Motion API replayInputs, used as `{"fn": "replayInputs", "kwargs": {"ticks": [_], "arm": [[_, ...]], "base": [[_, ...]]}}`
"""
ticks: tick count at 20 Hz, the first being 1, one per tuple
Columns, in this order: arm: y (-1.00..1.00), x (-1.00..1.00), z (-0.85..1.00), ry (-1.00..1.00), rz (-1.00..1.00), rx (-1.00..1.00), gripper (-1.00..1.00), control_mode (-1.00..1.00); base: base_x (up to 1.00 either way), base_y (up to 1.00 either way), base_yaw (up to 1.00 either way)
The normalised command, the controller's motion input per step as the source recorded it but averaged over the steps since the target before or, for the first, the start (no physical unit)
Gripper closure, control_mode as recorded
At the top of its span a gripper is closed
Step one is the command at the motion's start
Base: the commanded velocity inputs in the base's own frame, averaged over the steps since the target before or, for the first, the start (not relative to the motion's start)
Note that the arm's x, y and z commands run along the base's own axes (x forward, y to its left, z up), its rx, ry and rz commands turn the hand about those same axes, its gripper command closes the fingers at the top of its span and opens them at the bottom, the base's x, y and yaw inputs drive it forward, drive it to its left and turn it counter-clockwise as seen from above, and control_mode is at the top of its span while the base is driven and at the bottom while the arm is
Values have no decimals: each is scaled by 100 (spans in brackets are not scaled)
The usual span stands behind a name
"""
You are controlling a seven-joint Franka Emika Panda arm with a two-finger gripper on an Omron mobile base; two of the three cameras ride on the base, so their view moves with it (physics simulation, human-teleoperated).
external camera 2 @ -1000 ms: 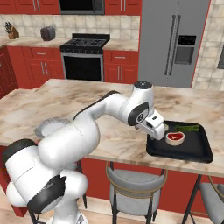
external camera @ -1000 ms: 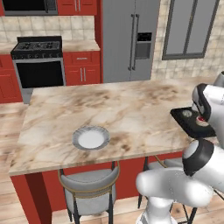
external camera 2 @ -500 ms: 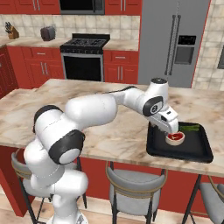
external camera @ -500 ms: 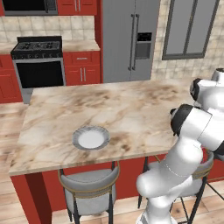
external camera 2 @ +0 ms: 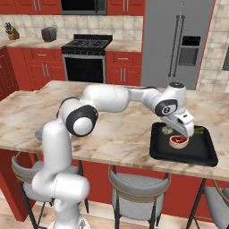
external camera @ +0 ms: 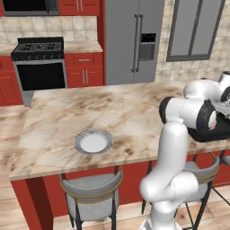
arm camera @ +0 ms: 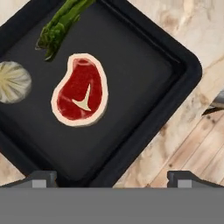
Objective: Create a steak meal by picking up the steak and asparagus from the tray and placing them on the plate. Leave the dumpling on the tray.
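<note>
The black tray (arm camera: 144,74) lies at the right end of the island counter and holds the steak (arm camera: 81,89), red with a pale fat rim. Dark green asparagus (arm camera: 61,22) lies at one tray edge and the pale dumpling (arm camera: 13,82) at another. My gripper (arm camera: 113,178) hangs open above the tray, its fingertips (arm camera: 39,178) wide apart with nothing between them. From the right base view the gripper (external camera 2: 179,130) hovers just over the steak (external camera 2: 179,141), with the asparagus (external camera 2: 199,131) behind it. The plate (external camera: 93,142), with its grey ribbed rim, sits far to the left near the front edge.
The tray (external camera 2: 183,154) sits close to the counter's front edge, with wooden floor beyond. Bar stools (external camera: 92,188) stand under the front of the island. My arm stretches across the marble counter (external camera: 90,112) between plate and tray. The stove and fridge stand along the back wall.
The arm has swung to the right, carrying the open hand from the tray's left edge to a spot over the steak. The things on the tray have not moved.
</note>
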Motion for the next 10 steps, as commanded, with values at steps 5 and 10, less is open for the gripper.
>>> {"fn": "replayInputs", "kwargs": {"ticks": [5,10], "arm": [[-22,26,-33,-4,0,5,-100,-100],[-1,17,-41,-6,0,0,-100,-100]], "base": [[0,0,0],[0,0,0]]}}
